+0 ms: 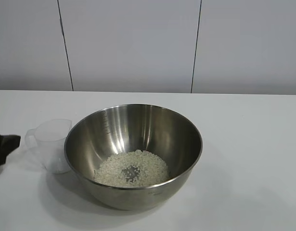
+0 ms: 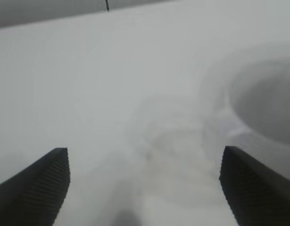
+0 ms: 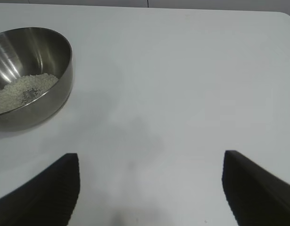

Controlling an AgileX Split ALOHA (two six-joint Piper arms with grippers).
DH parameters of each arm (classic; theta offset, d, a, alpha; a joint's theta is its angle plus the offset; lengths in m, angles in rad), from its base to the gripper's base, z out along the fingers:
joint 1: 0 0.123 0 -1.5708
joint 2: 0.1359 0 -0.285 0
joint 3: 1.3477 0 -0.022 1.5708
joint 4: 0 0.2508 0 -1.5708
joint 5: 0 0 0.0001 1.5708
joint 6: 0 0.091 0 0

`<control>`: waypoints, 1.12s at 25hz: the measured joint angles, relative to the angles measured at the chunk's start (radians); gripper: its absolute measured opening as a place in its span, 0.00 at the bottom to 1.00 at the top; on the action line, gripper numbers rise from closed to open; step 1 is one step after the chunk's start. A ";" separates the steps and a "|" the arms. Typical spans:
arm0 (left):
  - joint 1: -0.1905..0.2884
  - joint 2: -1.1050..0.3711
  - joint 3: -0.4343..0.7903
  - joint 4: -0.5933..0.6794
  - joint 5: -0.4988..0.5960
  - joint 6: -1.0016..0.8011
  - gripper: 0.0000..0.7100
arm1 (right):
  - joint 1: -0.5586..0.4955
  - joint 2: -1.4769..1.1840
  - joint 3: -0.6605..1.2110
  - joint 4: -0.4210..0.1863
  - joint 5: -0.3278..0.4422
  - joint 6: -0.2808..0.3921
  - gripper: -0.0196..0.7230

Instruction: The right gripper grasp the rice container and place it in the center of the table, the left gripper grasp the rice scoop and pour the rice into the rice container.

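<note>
Rice (image 1: 132,168) lay in the rice container (image 1: 133,154); the rice scoop (image 1: 51,144) stood just right of the spread, empty left gripper (image 2: 144,188); the right gripper (image 3: 152,188) gaped too.

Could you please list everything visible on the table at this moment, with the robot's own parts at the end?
rice container: one, shiny steel bowl, near the middle of the table, upright.
rice: one pale white heap, in the bottom of the rice container.
rice scoop: one, clear plastic cup, upright on the table just beside the bowl on the left arm's side; it looks empty.
table: one, white, under everything.
wall panels: pale grey, behind the table.
left tool: one, black, open, at the table's left edge, pointing towards the scoop, holding nothing.
right tool: one, black, open, over bare table away from the bowl, holding nothing.
</note>
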 joint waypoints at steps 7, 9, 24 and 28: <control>0.000 -0.334 -0.179 -0.075 0.584 0.056 0.88 | 0.000 0.000 0.000 0.000 0.000 0.000 0.79; 0.000 -0.400 -0.318 -0.068 0.874 0.057 0.88 | 0.000 0.000 0.000 0.000 0.000 0.000 0.79; 0.444 -0.325 -1.126 -0.072 1.979 0.076 0.88 | 0.000 0.000 0.000 0.000 0.000 0.000 0.79; 0.639 -0.330 -1.148 -0.130 2.012 0.096 0.88 | 0.000 0.000 0.000 0.000 0.000 0.000 0.79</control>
